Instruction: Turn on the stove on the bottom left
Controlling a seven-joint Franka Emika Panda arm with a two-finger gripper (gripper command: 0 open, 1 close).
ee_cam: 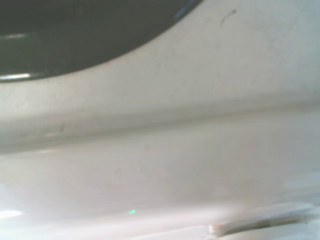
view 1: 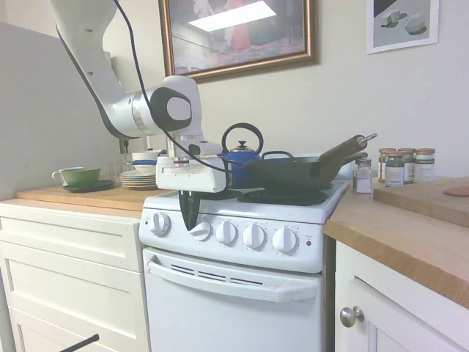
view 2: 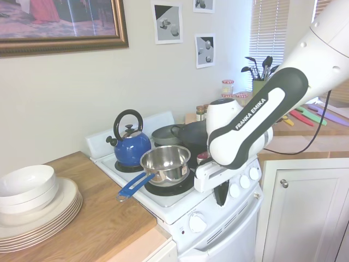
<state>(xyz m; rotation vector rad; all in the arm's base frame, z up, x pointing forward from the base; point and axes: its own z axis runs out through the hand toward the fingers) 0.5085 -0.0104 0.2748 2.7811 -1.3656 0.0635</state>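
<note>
Stove: second knob sits just right of the gripper, whose fingers point down, appear closed and hold nothing, close before the panel.

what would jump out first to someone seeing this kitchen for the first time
Probably the white arm, whose end effector hangs in front of the stove, between the two leftmost knobs of its front row. Next, the crowded cooktop: a blue kettle at the back, a steel saucepan with a blue handle at the front and a dark wok beside them. A gold-framed painting hangs above.
</note>
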